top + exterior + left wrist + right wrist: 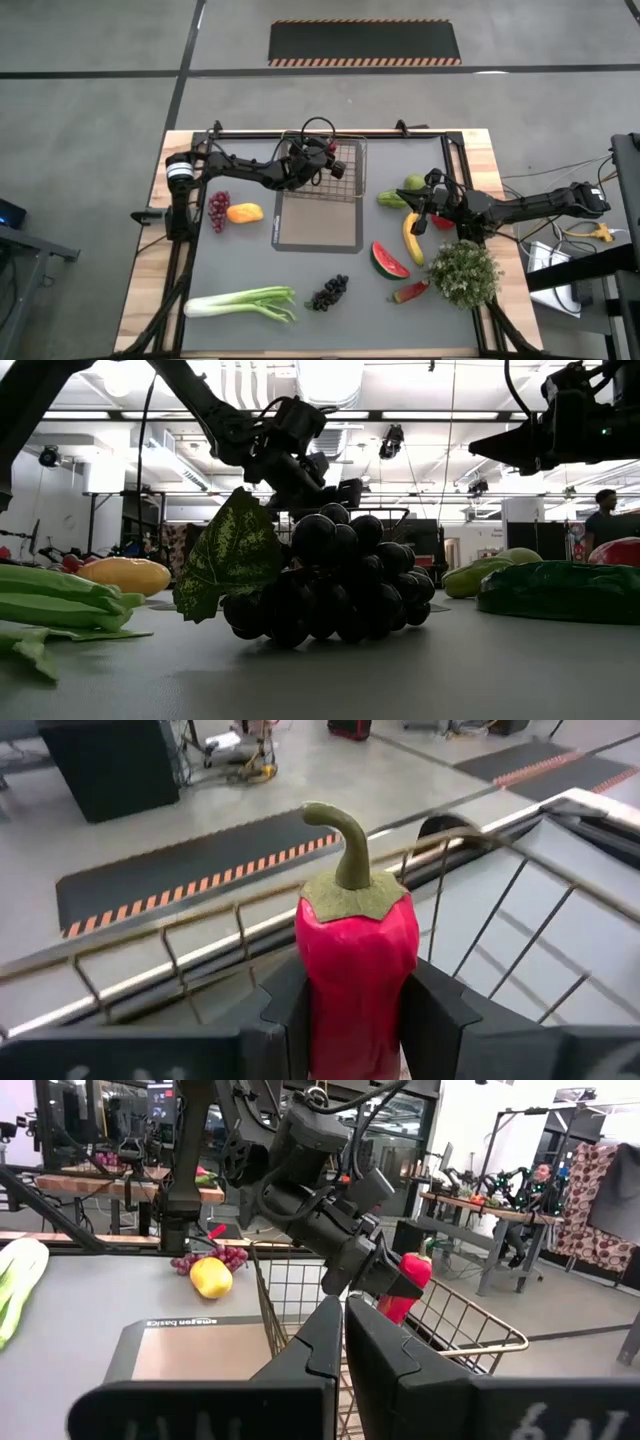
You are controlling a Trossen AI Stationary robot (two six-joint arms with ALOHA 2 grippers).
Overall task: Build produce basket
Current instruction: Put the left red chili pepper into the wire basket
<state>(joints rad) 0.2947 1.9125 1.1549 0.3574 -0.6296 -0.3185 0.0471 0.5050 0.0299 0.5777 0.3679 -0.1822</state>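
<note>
Over the wire basket (333, 172) at the far middle of the counter (250, 265), the left tool (352, 1010) is clamped on a red pepper (356, 960), its two pads pressing the pepper's sides, stem tilted up. In the right wrist view the pepper (408, 1285) hangs well above the basket's mesh floor, up by its rim, long axis running across the tool's fingers, so the coming release looks to turn on that one relation: the pepper sits directly above the open basket and needs only to drop or be lowered a little. The left arm is plainly the nearer one to the basket. The right tool (419, 208) waits with its fingers pressed together and nothing between them, well to the basket's right, beside the banana (412, 238) and the green pear (413, 184). Farther off lie the leek (240, 301), dark grapes (329, 291) and watermelon slice (389, 259) at the counter's near side, all apart from the basket.
</note>
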